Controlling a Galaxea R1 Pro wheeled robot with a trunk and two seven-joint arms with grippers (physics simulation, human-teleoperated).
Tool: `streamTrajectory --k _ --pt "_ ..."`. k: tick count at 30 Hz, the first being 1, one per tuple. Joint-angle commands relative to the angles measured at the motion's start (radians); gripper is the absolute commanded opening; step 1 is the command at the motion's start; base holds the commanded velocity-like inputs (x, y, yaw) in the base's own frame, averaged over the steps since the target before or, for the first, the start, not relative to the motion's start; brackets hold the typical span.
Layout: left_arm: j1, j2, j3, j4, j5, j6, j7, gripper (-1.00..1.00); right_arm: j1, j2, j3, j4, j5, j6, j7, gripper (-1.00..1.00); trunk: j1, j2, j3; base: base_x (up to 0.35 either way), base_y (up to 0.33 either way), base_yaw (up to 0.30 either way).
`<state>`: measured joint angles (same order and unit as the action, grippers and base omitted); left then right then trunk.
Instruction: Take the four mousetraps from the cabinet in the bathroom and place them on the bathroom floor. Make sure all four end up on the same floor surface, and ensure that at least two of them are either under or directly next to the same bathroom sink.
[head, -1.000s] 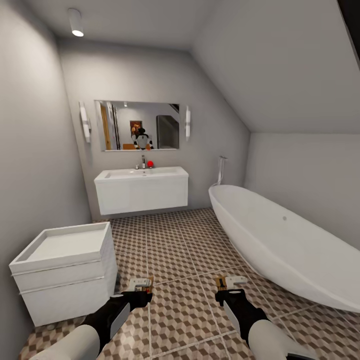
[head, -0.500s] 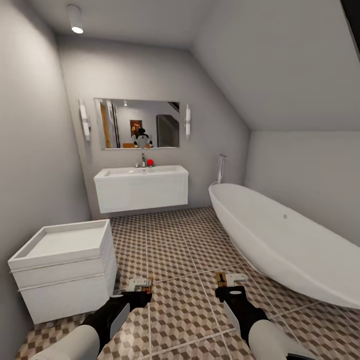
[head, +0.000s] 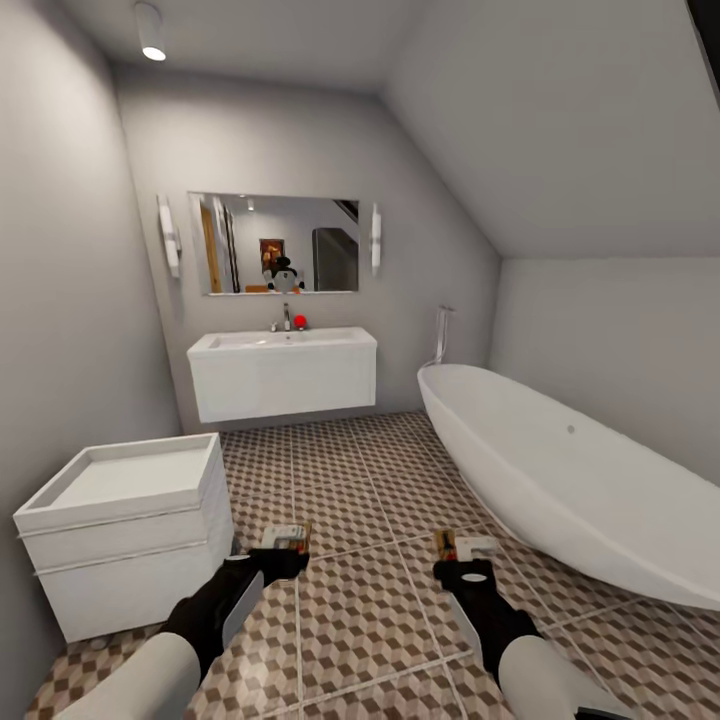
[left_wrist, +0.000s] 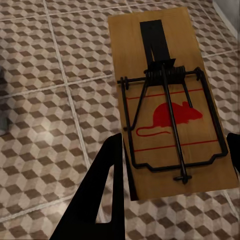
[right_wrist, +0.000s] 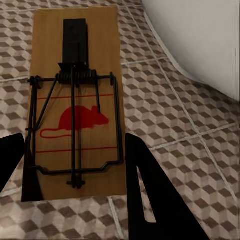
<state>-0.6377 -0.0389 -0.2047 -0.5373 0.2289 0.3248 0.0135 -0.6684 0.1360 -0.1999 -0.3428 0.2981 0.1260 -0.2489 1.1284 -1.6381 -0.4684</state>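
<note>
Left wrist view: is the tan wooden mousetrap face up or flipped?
Face up: the tan wooden mousetrap shows its red mouse print and dark wire bar, held level between the left gripper fingers.

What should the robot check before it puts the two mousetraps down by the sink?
1. Left gripper holds a mousetrap: ok, the board sits between its fingers.
2. Right gripper holds the other mousetrap: ok.
3. Sink in sight: ok, ahead on the far wall.
4. Bathroom floor between robot and sink free of obstacles: ok, bare tiles; the white unit and bathtub stand to the sides.
5. Close enough to set them under the sink: not ok, the sink is still across the room.
6. Other two mousetraps placed: cannot tell.
</note>
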Motion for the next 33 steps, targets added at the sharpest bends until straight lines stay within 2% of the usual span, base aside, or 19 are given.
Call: streamTrajectory --k 1,11,17,23,33 --pt "0.000 0.001 -0.003 -0.009 0.006 0.011 0.002 -1.00 0.000 0.001 -0.004 -0.005 0.009 0.006 -0.005 -1.00 0.004 -0.008 -0.004 0.000 0.000 0.000" --pt "0.000 0.019 -0.002 -0.040 0.004 0.031 0.002 -1.00 -0.034 0.010 -0.005 -0.018 0.043 0.015 -0.021 -1.00 0.042 -0.078 -0.036 0.000 0.000 0.000" --pt "0.000 0.047 -0.001 -0.042 0.005 0.032 0.003 -1.00 -0.071 0.020 -0.005 -0.005 0.048 0.022 -0.023 -1.00 0.065 -0.120 -0.055 0.000 0.000 0.000" --pt "0.000 0.070 0.000 -0.041 0.006 0.033 0.002 -1.00 -0.111 0.022 -0.006 0.052 0.048 0.023 -0.024 -1.00 0.088 -0.162 -0.073 0.000 0.000 0.000" --pt "0.000 0.075 0.000 -0.040 0.006 0.032 -0.001 -1.00 -0.120 0.023 -0.007 0.072 0.048 0.023 -0.024 -1.00 0.127 -0.232 -0.105 0.000 0.000 0.000"
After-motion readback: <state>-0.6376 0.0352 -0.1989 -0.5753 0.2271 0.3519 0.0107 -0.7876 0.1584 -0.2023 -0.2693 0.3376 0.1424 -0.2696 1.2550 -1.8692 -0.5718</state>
